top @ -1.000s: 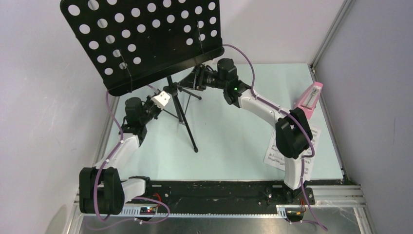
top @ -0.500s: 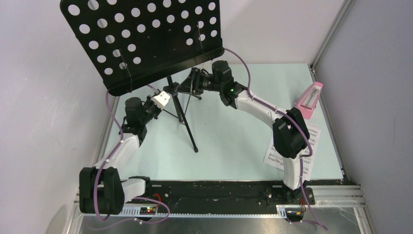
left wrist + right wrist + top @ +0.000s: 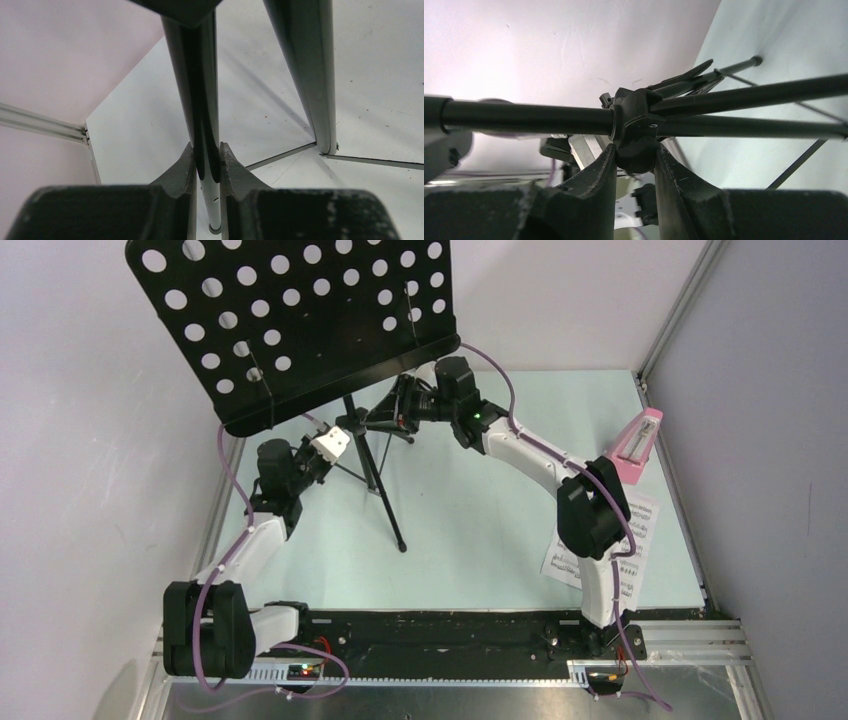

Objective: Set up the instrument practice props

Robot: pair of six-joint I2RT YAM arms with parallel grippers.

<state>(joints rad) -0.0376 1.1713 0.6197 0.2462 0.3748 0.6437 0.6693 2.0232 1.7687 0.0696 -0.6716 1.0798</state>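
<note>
Surface [image 3: 480, 520]: pale mint-green sheet, matte; small dark specks show in the wrist views.
Back wall [image 3: 560, 300]: plain white panel rising from the surface's far edge.
Left wall [image 3: 80, 440]: white panel, faintly pink.
Right wall [image 3: 770, 440]: grey-white panel.
Corner post [image 3: 678, 308]: aluminium profile where the back and right walls meet.
Side rail [image 3: 215, 515]: aluminium strip along the surface's left edge.
Front beam [image 3: 690, 640]: slotted aluminium profile across the near edge.
Base plate [image 3: 450, 630]: black scuffed strip along the front beam.
</note>
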